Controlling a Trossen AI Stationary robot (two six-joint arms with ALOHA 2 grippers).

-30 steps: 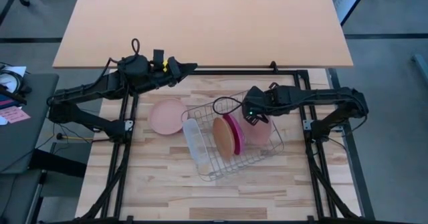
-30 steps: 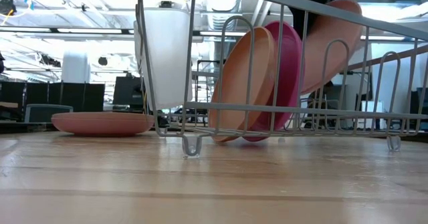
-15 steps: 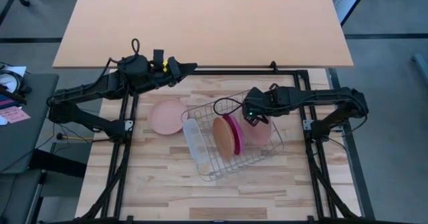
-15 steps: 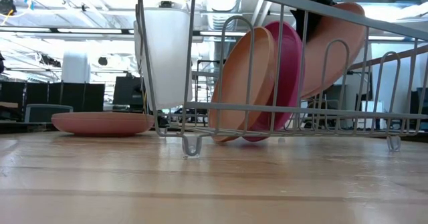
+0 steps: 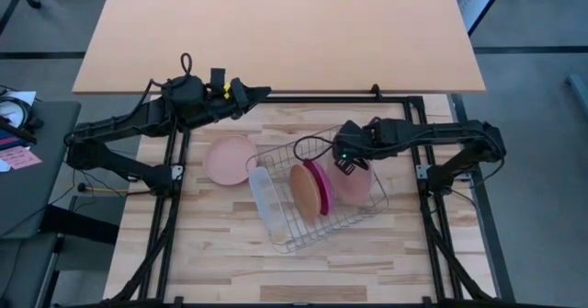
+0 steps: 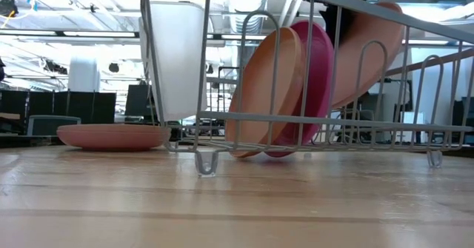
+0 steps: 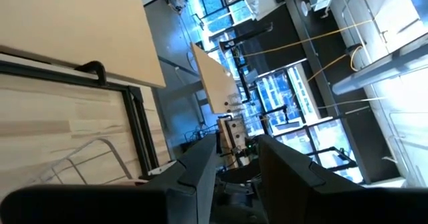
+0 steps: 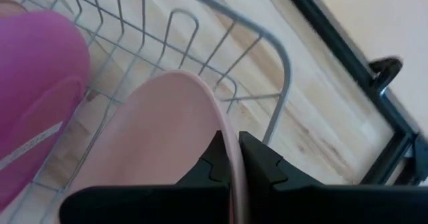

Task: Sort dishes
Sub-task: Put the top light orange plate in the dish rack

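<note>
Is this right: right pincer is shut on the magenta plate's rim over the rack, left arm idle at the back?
Not quite. The right pincer is shut on the pale pink plate, not the magenta plate, which already stands in the wire rack beside the orange one; the right wrist view shows it. The left pincer is indeed idle at the back.

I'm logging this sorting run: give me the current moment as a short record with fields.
right claw: shut on the pale pink plate, holding it tilted over the wire rack
left claw: waiting above the table's far edge, holding nothing
in rack: orange-tan plate and magenta plate, on edge side by side; white tray at the rack's left end
outside rack: pink plate flat on the table, left of the rack
</note>
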